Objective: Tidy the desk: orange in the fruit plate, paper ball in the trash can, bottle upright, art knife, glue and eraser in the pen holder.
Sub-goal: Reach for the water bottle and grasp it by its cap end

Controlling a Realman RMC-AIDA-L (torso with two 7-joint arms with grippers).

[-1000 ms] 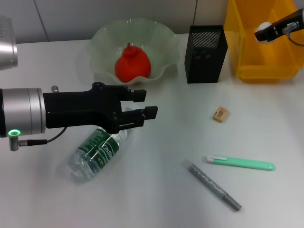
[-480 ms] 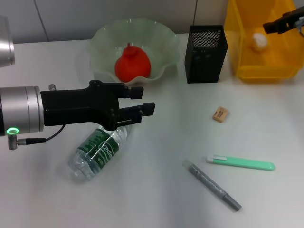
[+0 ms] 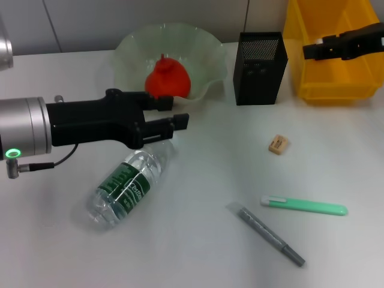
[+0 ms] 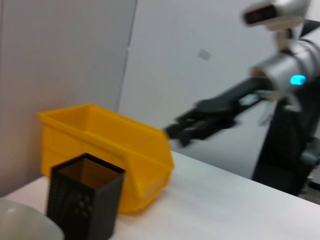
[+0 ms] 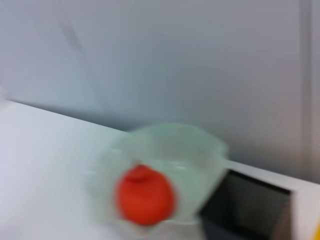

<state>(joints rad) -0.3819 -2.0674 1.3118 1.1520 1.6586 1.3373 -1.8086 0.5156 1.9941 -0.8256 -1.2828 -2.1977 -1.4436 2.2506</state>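
Two grippers: your left gripper [image 3: 180,114] hangs open, unladen, above the toppled clear green-labelled bottle [image 3: 126,186], beside the ruffled pale green fruit plate [image 3: 204,54] holding the red-orange orange [image 3: 168,78]. Your right gripper [image 3: 309,51], grip unreadable, hovers over the yellow trash can's [image 3: 330,90] near edge.

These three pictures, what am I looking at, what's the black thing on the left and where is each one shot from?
It is a two-armed robot tidying a desk. The big picture looks down from its head; the other two come from cameras on its wrists.

The black thing is the left end effector, open and empty, hovering above a bottle lying on its side. The right end effector is over the yellow trash can.

An orange sits in the green fruit plate, beside the black pen holder. An eraser, a green knife and a grey stick lie loose.
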